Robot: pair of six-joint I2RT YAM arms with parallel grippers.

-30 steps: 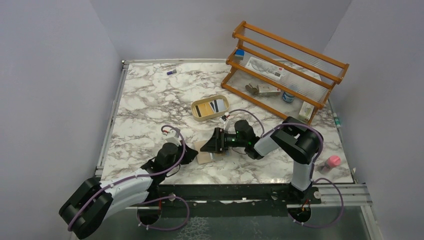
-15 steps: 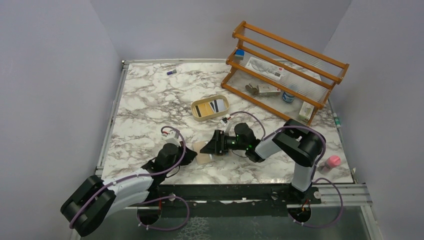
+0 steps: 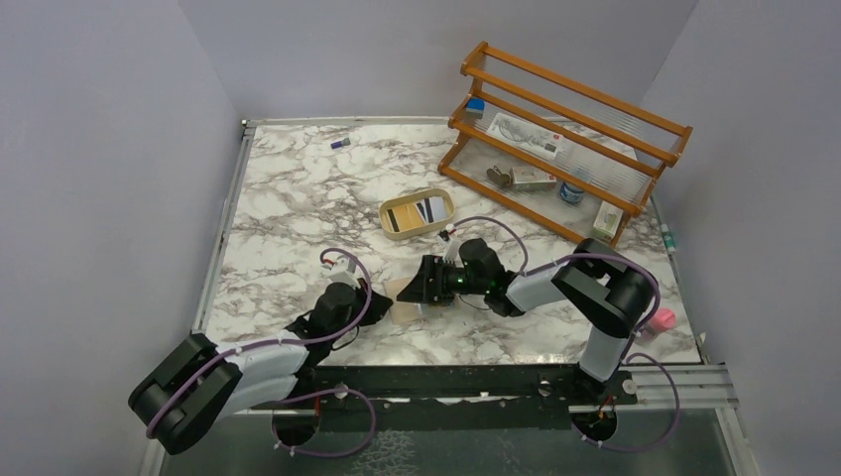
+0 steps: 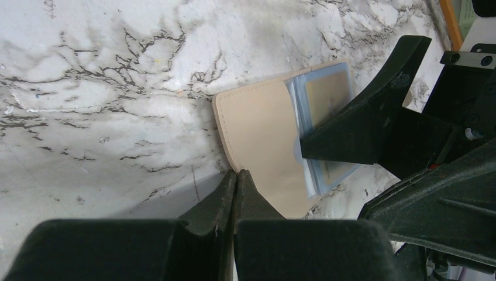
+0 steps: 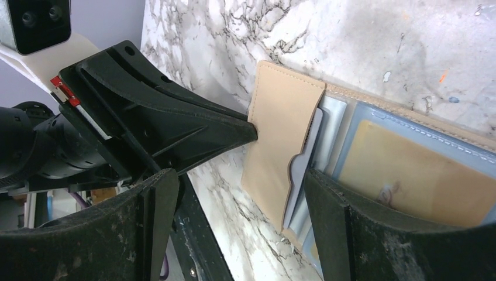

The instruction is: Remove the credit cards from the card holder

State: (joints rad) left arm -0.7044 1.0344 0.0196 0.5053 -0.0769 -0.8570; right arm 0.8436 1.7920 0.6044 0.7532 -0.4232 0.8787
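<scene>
Left gripper [image 4: 237,178] — lower centre of left wrist view, clamped closed on near edge of card holder [image 4: 260,140], seemingly pinning it.
Card holder: open, flat on marble table [image 3: 298,198], centre of overhead view.
Credit cards [image 5: 313,146]: edges peeking from tan pocket, mid-frame.
Right gripper [image 5: 241,175] — jaws spread wide, empty, straddling pocket, one finger by card edges.
Step, as judged: extraction, cards not yet gripped.
Next: pinch exposed edges, slide outward.
Oval tray [image 3: 419,214]: beyond.

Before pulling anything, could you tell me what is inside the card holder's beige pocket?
Edges of two credit cards, whitish and pale blue, show; the card holder covers the rest.
</scene>
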